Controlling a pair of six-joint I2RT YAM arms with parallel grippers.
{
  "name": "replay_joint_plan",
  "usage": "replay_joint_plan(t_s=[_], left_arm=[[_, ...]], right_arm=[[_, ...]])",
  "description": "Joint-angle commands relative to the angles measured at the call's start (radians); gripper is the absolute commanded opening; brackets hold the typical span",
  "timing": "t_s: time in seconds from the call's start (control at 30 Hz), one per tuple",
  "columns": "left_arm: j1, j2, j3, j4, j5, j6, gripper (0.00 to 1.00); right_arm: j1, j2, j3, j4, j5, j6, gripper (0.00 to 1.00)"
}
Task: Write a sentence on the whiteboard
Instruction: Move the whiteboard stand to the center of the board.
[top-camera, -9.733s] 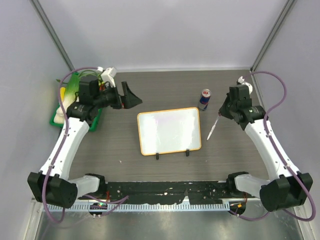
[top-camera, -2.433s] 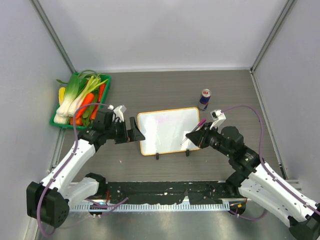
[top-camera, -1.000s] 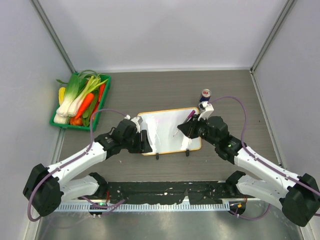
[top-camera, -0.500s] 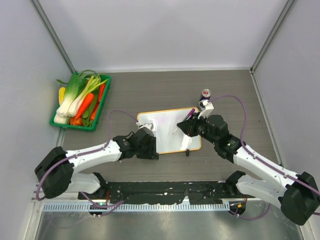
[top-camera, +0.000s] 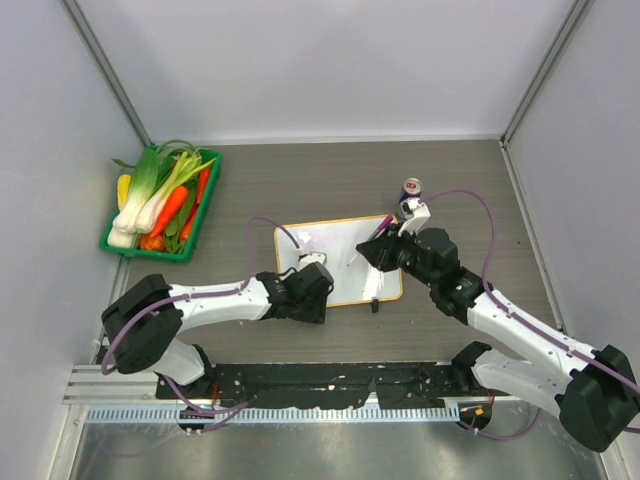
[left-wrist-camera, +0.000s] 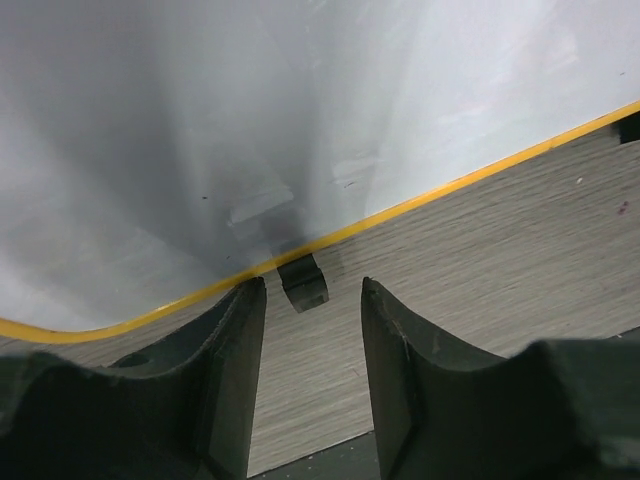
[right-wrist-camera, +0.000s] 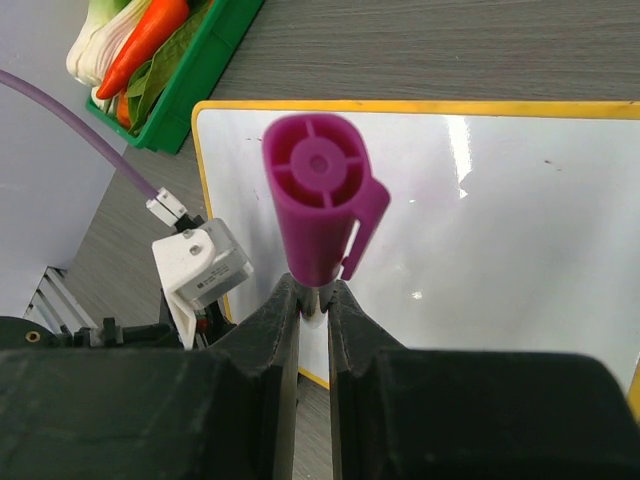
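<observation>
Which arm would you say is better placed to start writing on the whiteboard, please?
Right. The right end effector is shut on the purple marker, held above the blank whiteboard. The left end effector is open at the board's near edge, straddling a black clip foot, holding no pen.

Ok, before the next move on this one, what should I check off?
1. Right gripper clamped on the magenta plastic marker: ok.
2. Marker's writing tip exposed: cannot tell, hidden.
3. Left gripper holding the orange-framed white whiteboard: not ok, jaws open astride its black clip foot.
4. Board surface unmarked: ok.
5. Blue drink can outside the writing area: ok.
</observation>
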Motion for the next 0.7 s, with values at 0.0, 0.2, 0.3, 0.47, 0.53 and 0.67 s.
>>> replay_joint_plan(t_s=[0.0, 0.2, 0.3, 0.47, 0.53, 0.67], left_arm=[[-0.024, 0.043, 0.052, -0.001, -0.07, -0.017, 0.43], [-0.04, 0.06, 0.053, -0.019, -0.089, -0.045, 0.24], [-0.049, 0.058, 0.05, -0.026, -0.096, -0.065, 0.1], [-0.069, 0.055, 0.053, -0.038, -0.11, -0.082, 0.0], [-0.081, 0.052, 0.056, -0.044, -0.118, -0.092, 0.0], [-0.11, 0.051, 0.055, -0.059, -0.127, -0.137, 0.0]], right_arm=[[-0.015, -0.017, 0.019, 0.051, -0.013, -0.005, 0.01], [-0.028, -0.027, 0.009, 0.052, -0.024, 0.001, 0.01], [-0.031, -0.036, 0.01, 0.049, -0.033, 0.005, 0.01], [-0.035, -0.046, 0.005, 0.049, -0.036, 0.008, 0.01], [-0.037, -0.053, 0.006, 0.048, -0.041, 0.013, 0.01], [-0.038, -0.069, 0.001, 0.049, -0.045, 0.016, 0.01]])
